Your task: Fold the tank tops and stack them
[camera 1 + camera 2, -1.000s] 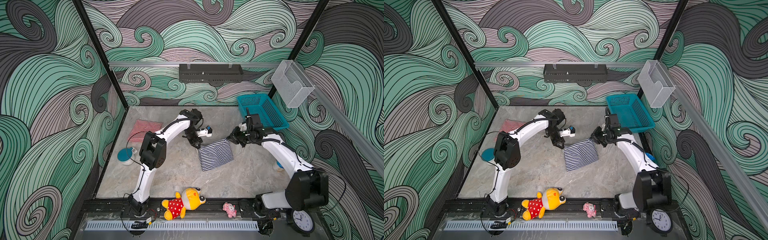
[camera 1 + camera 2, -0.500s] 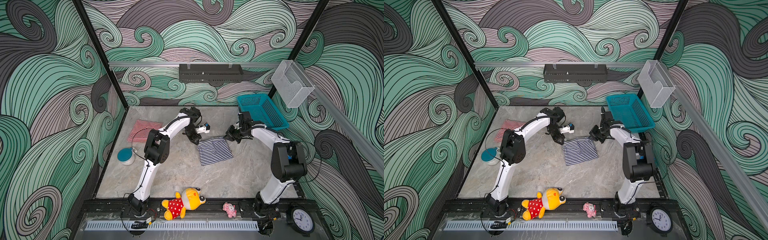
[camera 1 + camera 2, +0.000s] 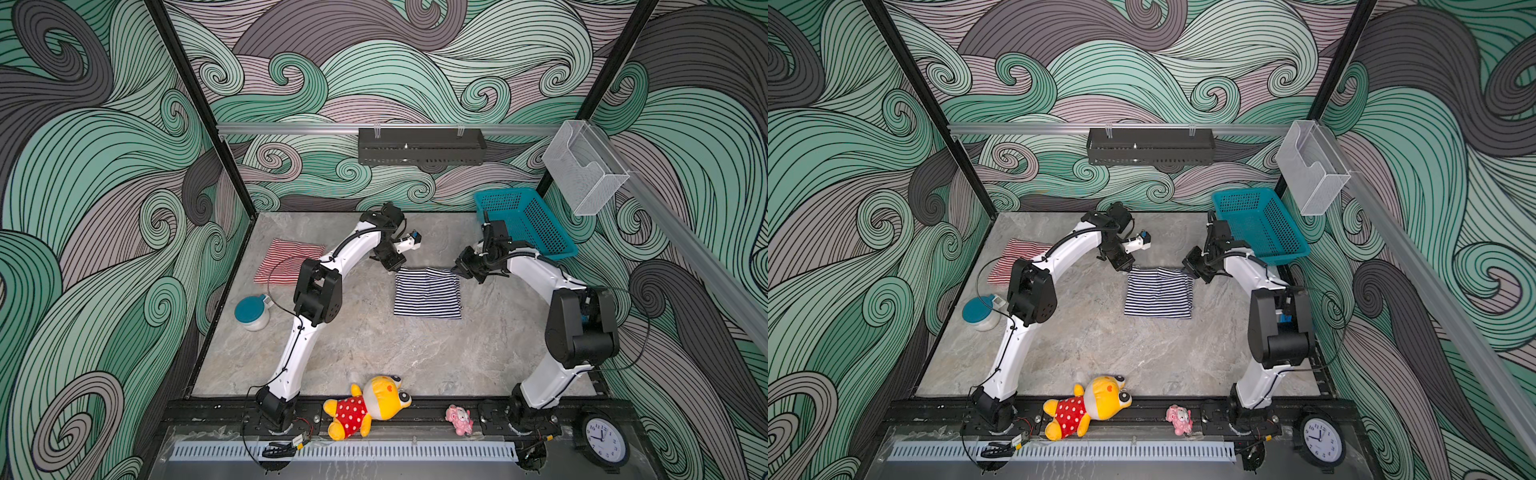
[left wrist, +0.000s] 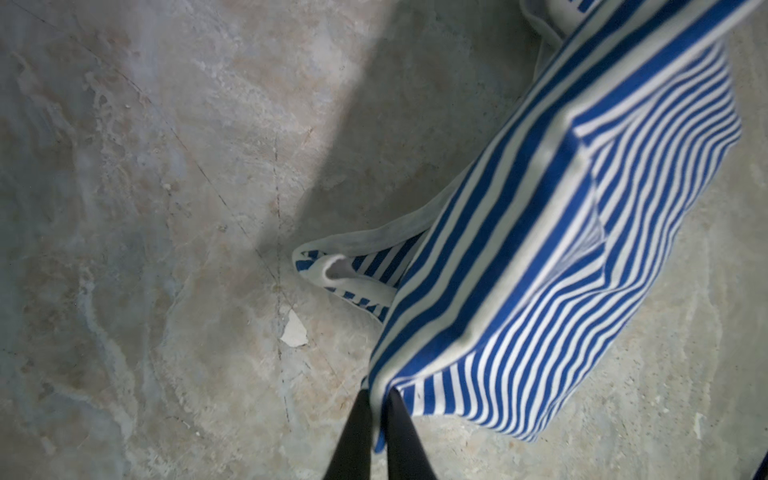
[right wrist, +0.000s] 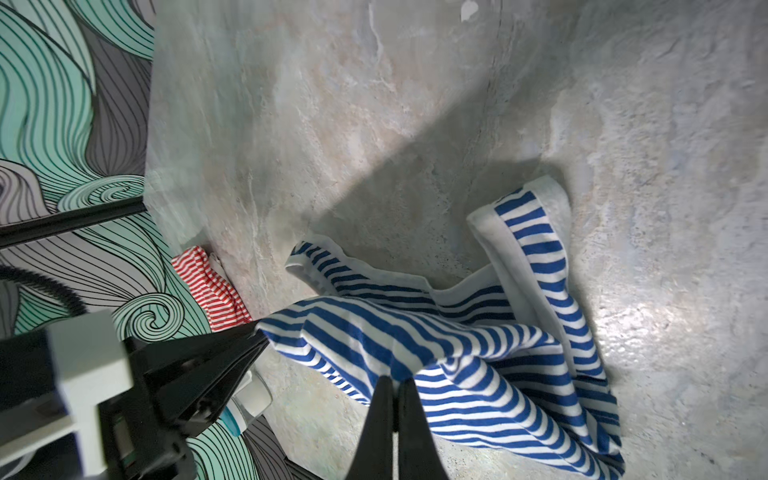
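Teal basket (image 3: 525, 224) stood at the far right corner of the table (image 3: 374, 353), teal-lidded jar (image 3: 251, 311) near its left edge; yellow plush toy (image 3: 365, 407), small pink toy (image 3: 459, 419) and clock (image 3: 601, 440) lay along the front.

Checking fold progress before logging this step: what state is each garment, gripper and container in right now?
navy tank top: folded over, far edge pinched at one corner.
red tank top: folded, lying flat, untouched.
left gripper: letting go of a navy tank top corner.
right gripper: shut on the opposite corner.
basket: looks empty.
jar: teal lid on.
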`<state>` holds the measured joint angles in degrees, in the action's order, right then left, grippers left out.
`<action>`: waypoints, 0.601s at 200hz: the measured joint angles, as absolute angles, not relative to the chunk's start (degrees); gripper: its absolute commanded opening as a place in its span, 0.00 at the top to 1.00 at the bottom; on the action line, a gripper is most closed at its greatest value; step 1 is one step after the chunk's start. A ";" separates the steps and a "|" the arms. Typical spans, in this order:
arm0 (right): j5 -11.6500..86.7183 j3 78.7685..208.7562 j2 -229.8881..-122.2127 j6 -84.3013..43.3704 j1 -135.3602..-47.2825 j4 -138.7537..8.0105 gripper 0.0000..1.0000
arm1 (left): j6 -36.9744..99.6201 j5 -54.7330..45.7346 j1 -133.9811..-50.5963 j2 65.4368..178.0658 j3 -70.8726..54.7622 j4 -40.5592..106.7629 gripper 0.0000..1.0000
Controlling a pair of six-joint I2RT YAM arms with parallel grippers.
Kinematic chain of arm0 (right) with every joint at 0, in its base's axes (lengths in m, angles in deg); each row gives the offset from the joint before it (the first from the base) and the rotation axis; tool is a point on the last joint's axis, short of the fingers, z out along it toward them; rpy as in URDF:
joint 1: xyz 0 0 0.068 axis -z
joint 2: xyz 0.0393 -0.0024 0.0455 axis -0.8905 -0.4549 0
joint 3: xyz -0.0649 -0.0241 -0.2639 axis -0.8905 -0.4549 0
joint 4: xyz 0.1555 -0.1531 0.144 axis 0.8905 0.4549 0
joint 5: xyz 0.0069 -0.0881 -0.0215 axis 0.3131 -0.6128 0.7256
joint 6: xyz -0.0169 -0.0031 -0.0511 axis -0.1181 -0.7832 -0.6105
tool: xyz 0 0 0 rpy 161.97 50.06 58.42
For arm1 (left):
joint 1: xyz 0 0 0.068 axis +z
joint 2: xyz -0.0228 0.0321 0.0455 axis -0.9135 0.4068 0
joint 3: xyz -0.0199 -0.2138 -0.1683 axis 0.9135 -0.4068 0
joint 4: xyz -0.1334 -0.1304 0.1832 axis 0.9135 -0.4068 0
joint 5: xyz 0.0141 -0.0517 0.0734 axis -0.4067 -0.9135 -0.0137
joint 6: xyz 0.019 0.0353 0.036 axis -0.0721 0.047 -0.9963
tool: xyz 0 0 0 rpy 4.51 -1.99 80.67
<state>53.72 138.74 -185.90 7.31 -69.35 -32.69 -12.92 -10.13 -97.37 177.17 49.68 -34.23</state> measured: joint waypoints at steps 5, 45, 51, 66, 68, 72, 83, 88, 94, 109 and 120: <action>53.50 138.45 -185.13 7.48 -69.13 -32.69 1.00 | -12.79 -10.11 -97.35 177.45 49.68 -33.77 0.85; 52.34 136.24 -183.80 8.34 -66.53 -33.71 0.97 | -10.36 -7.73 -97.24 180.55 52.50 -30.36 0.84; 52.28 135.74 -184.06 8.55 -66.10 -33.98 0.97 | -9.86 -7.09 -97.27 180.82 52.91 -29.84 0.83; 51.93 134.21 -184.72 8.99 -65.20 -34.57 0.92 | -8.86 -6.02 -97.24 180.86 53.11 -29.22 0.83; 51.86 134.02 -184.82 9.06 -65.11 -34.68 0.91 | -8.68 -5.94 -97.24 180.84 53.11 -29.16 0.83; 51.78 133.64 -185.04 9.12 -64.89 -34.72 0.87 | -8.48 -5.74 -97.24 180.82 53.11 -29.01 0.83; 51.56 133.05 -185.81 9.38 -64.48 -34.78 0.80 | -7.76 -5.13 -97.24 180.73 52.91 -28.68 0.82; 51.43 132.97 -186.22 9.58 -64.30 -34.81 0.78 | -7.54 -4.82 -97.24 180.62 52.67 -28.59 0.82; 51.16 132.97 -186.64 9.63 -64.24 -34.87 0.75 | -7.28 -4.65 -97.24 180.23 51.84 -28.24 0.82; 49.81 132.97 -187.18 9.38 -64.24 -34.78 0.70 | -6.76 -4.28 -97.24 178.37 48.93 -27.80 0.82; 47.86 133.03 -187.12 8.86 -64.63 -34.30 0.66 | -6.45 -4.14 -97.24 176.62 46.51 -27.63 0.82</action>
